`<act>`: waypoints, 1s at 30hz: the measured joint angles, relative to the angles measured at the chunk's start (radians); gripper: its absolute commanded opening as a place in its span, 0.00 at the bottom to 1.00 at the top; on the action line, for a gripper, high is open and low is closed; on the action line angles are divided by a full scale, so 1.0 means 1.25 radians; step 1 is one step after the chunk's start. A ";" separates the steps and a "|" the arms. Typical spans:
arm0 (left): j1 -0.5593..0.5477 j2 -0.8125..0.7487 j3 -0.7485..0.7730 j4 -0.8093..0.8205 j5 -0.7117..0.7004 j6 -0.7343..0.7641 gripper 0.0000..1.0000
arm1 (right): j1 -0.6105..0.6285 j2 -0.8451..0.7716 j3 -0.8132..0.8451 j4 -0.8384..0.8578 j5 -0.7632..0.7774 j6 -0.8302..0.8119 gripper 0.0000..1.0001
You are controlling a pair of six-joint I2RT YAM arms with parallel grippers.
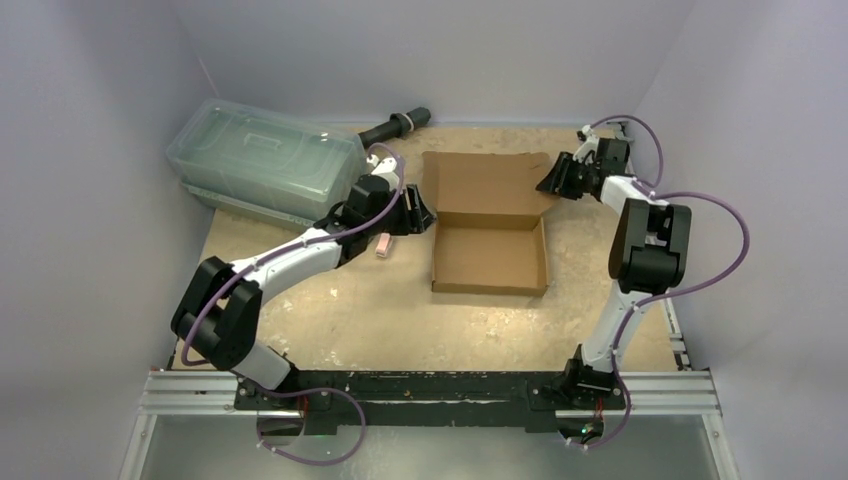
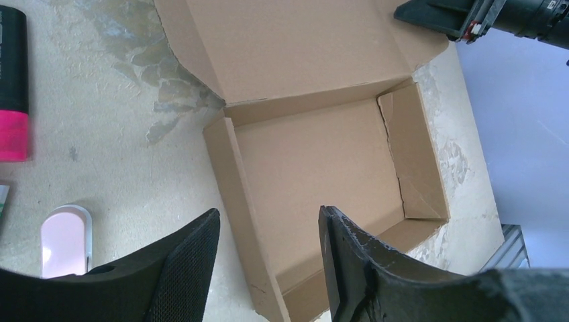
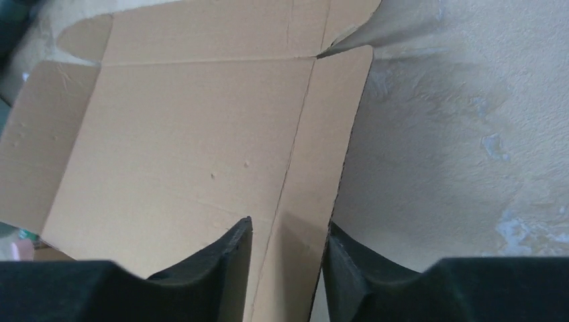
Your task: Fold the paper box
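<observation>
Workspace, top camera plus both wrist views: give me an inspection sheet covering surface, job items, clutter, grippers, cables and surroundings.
Surface: tabletop, worn and blotchy.
Job's things: paper box, tray walls up; lid open toward the back.
Clutter: clear plastic container back left; black cylinder behind it; small pink object left of the box.
Grippers: left gripper open at the box's left wall; right gripper jaws apart at the lid's right flap, contact unclear.
Cables: purple cables in loose loops, none across the box.
Surroundings: pale walls; metal rail at the near edge.
</observation>
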 measured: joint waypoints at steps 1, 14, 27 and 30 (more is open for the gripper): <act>0.000 -0.002 -0.005 0.002 -0.002 0.000 0.55 | 0.000 0.005 0.000 0.008 -0.001 0.009 0.26; 0.000 -0.014 -0.010 0.000 -0.023 0.002 0.56 | -0.042 0.013 -0.040 0.161 -0.069 0.128 0.02; -0.076 0.003 0.049 -0.305 -0.319 0.117 0.59 | -0.047 0.009 -0.054 0.202 -0.117 0.130 0.50; -0.086 0.033 0.049 -0.316 -0.371 0.179 0.59 | -0.047 -0.003 -0.063 0.202 -0.131 0.121 0.52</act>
